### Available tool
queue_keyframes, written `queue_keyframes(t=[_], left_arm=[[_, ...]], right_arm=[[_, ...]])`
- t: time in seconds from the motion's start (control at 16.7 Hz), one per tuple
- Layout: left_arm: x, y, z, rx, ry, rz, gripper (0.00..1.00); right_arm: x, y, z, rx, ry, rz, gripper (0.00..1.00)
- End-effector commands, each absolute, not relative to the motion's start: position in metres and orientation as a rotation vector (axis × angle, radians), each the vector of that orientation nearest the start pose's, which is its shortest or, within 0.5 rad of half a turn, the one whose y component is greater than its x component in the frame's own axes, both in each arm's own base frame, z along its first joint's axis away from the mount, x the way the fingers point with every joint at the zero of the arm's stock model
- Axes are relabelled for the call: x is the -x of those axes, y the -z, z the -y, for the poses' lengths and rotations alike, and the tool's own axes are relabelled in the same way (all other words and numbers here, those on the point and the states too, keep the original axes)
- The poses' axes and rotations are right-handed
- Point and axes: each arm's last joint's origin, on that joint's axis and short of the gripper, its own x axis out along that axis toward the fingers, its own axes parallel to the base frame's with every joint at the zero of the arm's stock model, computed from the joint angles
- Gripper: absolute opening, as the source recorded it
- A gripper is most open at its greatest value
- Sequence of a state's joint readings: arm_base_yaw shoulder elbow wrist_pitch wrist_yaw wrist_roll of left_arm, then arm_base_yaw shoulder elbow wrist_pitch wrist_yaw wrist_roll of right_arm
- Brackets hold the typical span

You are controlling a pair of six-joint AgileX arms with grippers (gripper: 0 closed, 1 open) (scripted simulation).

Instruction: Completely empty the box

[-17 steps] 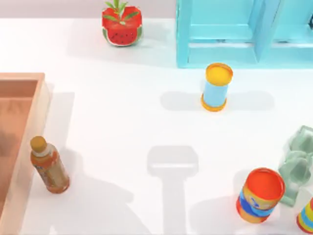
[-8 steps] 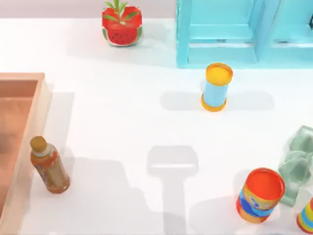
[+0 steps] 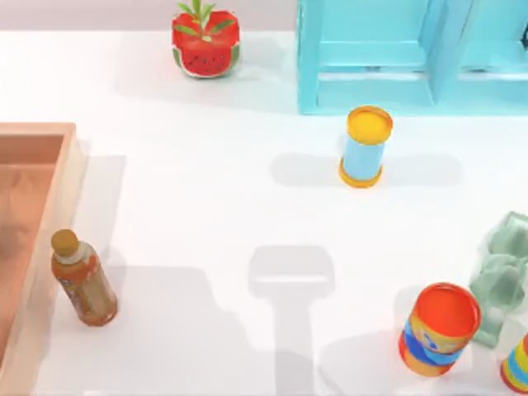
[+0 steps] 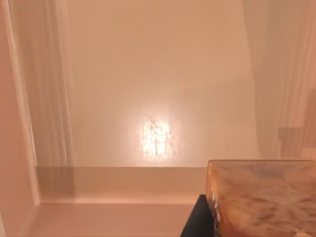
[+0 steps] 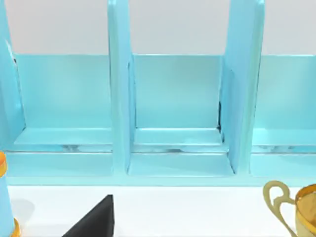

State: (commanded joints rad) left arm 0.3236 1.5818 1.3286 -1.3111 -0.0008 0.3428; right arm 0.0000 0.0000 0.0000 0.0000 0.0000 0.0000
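The box (image 3: 51, 216), with pale wooden walls and an orange-brown floor, lies at the table's left edge, cut off by the top view. A tea bottle (image 3: 82, 280) with a tan cap stands upright on the table just outside the box's right wall. In the left wrist view the box's floor (image 4: 148, 89) and a wall (image 4: 123, 180) show close up. My left gripper (image 4: 247, 227) is low inside the box, one dark finger (image 4: 197, 222) flush against an orange-brown marbled thing (image 4: 261, 192). A dark part of my right gripper (image 5: 96, 222) faces the turquoise frame.
A turquoise shelf-like frame (image 3: 412, 58) stands at the back right, a watermelon-patterned pot (image 3: 206, 43) at the back. A blue can (image 3: 365, 147), an orange can (image 3: 439, 328), a pale green figure (image 3: 503, 276) and a striped thing (image 3: 518, 367) stand on the right. A gold cup (image 5: 296, 207) sits near the frame.
The arm shadows on the table beside the bottle have shifted and the dark patch on the box's floor has faded. The bottle and the other things have not moved.
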Motion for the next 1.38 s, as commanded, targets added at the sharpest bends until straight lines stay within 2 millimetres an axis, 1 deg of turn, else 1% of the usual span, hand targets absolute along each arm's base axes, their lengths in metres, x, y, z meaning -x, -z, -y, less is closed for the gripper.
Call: queue_keyframes(t=[0.06,0.18,0.24,0.3,0.42,0.54,0.6,0.72,0.78,0.84,0.9,0.96,1.26,1.38], left_arm=[[-0.274,-0.261,-0.088,-0.015,0.012,-1.564,0.0],[-0.298,-0.256,-0.073,-0.013,0.012,-1.564,0.0],[-0.313,-0.252,-0.06,-0.012,0.013,-1.565,0.0],[-0.327,-0.247,-0.043,-0.011,0.013,-1.567,0.0],[-0.353,-0.235,0.007,-0.013,0.014,-1.573,0.0],[-0.367,-0.219,0.067,-0.018,0.014,-1.587,0.0],[-0.37,-0.21,0.096,-0.022,0.013,-1.594,0.0],[-0.374,-0.191,0.145,-0.027,0.007,-1.599,0.0],[-0.375,-0.183,0.165,-0.026,0.007,-1.595,0.0],[-0.377,-0.177,0.18,-0.023,0.009,-1.587,0.0],[-0.378,-0.174,0.191,-0.019,0.012,-1.577,0.0],[-0.378,-0.172,0.196,-0.017,0.014,-1.57,0.0],[-0.378,-0.17,0.196,-0.016,0.013,-1.573,0.0],[-0.378,-0.161,0.196,-0.017,0.012,-1.575,0.0]], right_arm=[[-0.106,-0.16,0.001,0.0,0.0,0.0,1.0],[-0.106,-0.16,0.001,0.0,0.0,0.0,1.0],[-0.106,-0.16,0.001,0.0,0.0,0.0,1.0],[-0.106,-0.16,0.001,0.0,0.0,0.0,1.0],[-0.106,-0.16,0.001,0.0,0.0,0.0,1.0],[-0.106,-0.16,0.001,0.0,0.0,0.0,1.0],[-0.106,-0.16,0.001,0.0,0.0,0.0,1.0],[-0.106,-0.16,0.001,0.0,0.0,0.0,1.0],[-0.106,-0.16,0.001,0.0,0.0,0.0,1.0],[-0.106,-0.16,0.001,0.0,0.0,0.0,1.0],[-0.106,-0.16,0.001,0.0,0.0,0.0,1.0],[-0.106,-0.16,0.001,0.0,0.0,0.0,1.0],[-0.106,-0.16,0.001,0.0,0.0,0.0,1.0],[-0.106,-0.16,0.001,0.0,0.0,0.0,1.0]])
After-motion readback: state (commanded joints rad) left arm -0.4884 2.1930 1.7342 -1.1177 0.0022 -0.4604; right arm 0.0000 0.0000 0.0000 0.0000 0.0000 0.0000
